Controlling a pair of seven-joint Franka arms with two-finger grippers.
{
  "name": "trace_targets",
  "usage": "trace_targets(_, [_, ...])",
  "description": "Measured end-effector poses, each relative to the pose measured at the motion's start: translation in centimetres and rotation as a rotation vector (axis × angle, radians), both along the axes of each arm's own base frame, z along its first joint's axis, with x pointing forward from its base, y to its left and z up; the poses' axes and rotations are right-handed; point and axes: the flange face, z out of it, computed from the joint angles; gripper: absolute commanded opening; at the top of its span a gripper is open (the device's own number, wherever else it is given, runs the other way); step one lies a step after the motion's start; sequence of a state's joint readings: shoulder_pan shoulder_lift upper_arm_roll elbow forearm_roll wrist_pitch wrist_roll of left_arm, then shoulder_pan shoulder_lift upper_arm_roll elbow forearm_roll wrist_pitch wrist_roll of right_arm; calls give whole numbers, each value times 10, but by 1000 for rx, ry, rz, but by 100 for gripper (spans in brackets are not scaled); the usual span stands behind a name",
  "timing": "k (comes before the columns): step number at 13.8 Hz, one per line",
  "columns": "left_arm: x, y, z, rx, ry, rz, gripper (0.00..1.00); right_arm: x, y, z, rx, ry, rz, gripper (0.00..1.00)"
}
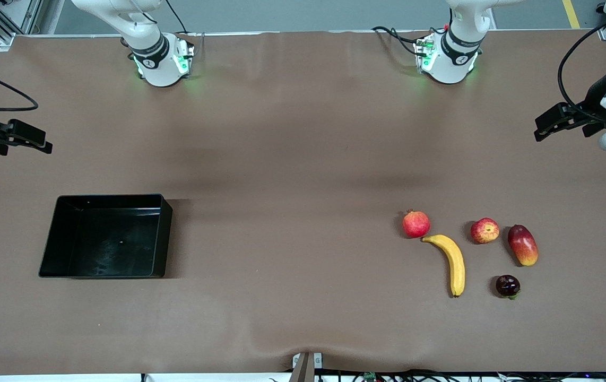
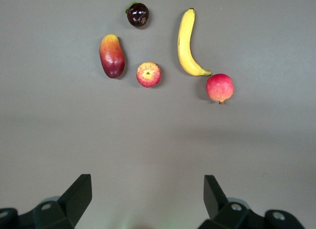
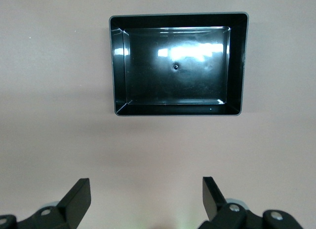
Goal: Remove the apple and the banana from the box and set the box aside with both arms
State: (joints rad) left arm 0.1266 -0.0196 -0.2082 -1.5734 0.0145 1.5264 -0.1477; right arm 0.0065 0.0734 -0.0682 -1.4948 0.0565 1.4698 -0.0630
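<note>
The black tray (image 1: 166,233) lies empty toward the right arm's end of the table and also shows in the right wrist view (image 3: 177,110). The yellow banana (image 1: 454,262) and the small red-yellow apple (image 1: 484,231) lie toward the left arm's end, apart from each other. Both also show in the left wrist view, the banana (image 2: 186,44) and the apple (image 2: 148,74). My left gripper (image 1: 539,130) hangs open and empty in the air over the table's left-arm end (image 2: 148,194). My right gripper (image 1: 43,144) hangs open and empty over the right-arm end (image 3: 146,194).
A red pomegranate (image 1: 416,224) lies touching the banana's farther tip. A red-yellow mango (image 1: 522,244) lies beside the apple. A small dark round fruit (image 1: 508,286) lies nearer the camera than the mango. The brown table cover stretches bare between tray and fruits.
</note>
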Motion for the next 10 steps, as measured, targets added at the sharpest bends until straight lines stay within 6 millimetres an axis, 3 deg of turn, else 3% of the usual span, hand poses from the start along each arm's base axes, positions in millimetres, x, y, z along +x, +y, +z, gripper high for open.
trace_targets(10, [0, 0, 0, 0, 0, 0, 100, -8, -13, 17, -8, -29, -50, 100])
